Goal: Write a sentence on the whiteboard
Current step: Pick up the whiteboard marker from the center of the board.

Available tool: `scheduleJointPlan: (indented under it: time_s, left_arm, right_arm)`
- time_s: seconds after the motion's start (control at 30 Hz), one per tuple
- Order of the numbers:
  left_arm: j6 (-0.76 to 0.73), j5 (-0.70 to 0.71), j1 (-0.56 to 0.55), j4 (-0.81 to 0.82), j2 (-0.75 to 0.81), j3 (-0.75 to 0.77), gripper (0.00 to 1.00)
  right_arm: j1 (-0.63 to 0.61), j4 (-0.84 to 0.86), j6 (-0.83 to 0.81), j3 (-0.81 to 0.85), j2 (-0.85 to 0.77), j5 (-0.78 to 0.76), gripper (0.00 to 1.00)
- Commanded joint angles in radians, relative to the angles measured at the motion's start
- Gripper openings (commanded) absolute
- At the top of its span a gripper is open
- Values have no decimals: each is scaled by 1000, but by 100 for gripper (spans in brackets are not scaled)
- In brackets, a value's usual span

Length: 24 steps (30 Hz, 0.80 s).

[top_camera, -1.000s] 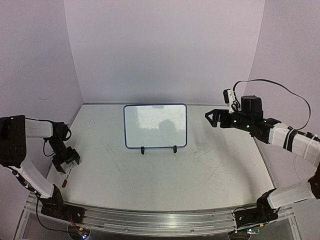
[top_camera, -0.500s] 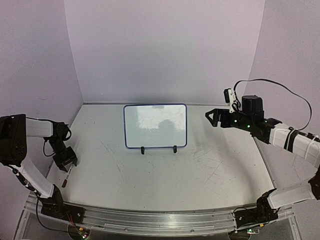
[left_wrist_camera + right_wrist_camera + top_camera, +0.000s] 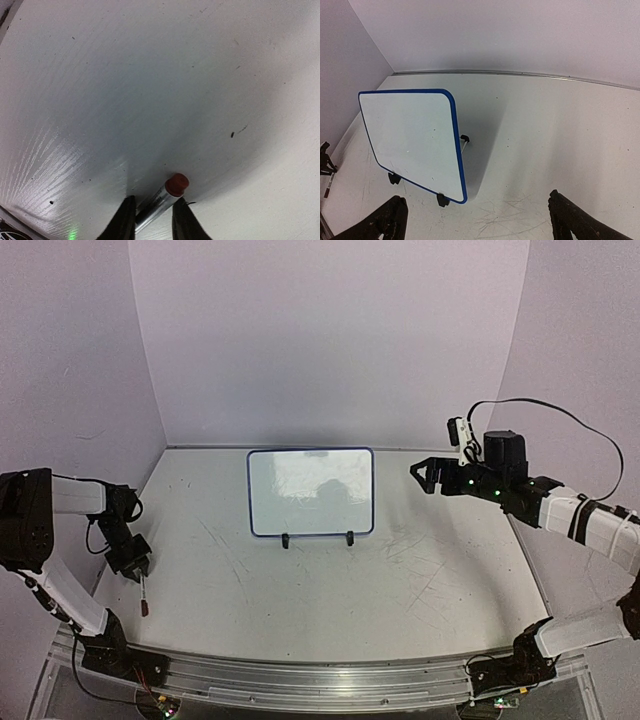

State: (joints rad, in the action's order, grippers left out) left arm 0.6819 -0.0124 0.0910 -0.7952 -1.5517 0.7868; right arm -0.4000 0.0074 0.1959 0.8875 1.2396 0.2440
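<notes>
Left tool pinches the marker near the table's left edge; right tool gapes wide. Firm the grip, lift straight, then uncap before reaching the whiteboard.

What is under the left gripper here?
A marker with a red cap lies on the table, its silver barrel gripped between the fingers of the left gripper. The barrel's rear end is covered by the fingers and runs out of frame.

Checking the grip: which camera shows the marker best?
Left wrist: the red-tipped marker sits close up between the left gripper's fingers. The top view shows a thin sliver; the right wrist, a speck at its left edge.
</notes>
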Motion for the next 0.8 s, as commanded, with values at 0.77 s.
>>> scheduleJointPlan:
  time_s: [0.77]
  left_arm:
    - [-189, -217, -530, 450, 351, 121, 0]
  right_arm:
    - [17, 54, 93, 47, 42, 187, 98]
